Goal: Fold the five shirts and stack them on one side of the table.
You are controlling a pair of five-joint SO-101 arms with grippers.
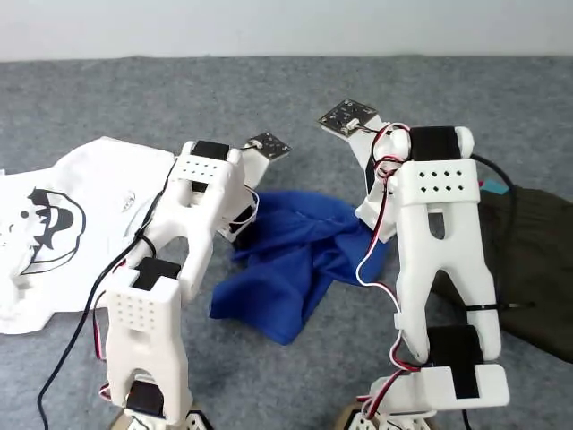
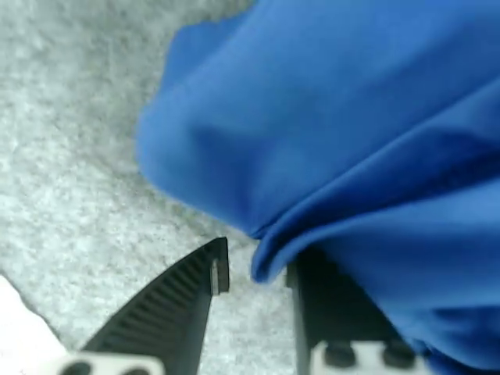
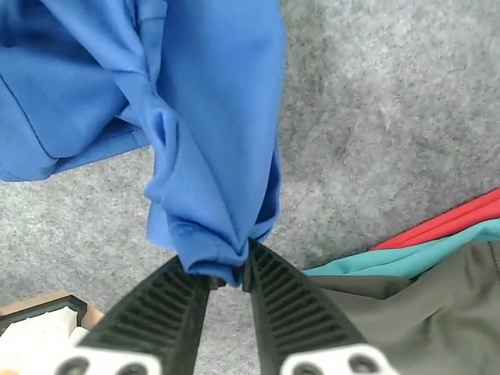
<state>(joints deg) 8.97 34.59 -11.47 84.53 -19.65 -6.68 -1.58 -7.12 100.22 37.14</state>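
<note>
In the middle of the counter [image 1: 466, 98], between the arms, the blue shirt [image 1: 295, 260] lies crumpled. Now the right claw [image 3: 228, 269] is clenched on a bunched fold of it; the left claw [image 2: 262, 269] gapes, cloth edge drooping into the gap.

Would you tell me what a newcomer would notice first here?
A crumpled blue shirt lies in the middle; the right gripper is shut on a bunch of it, the left gripper open at its edge. A white shirt with a black print lies to the left, a dark shirt to the right.
</note>
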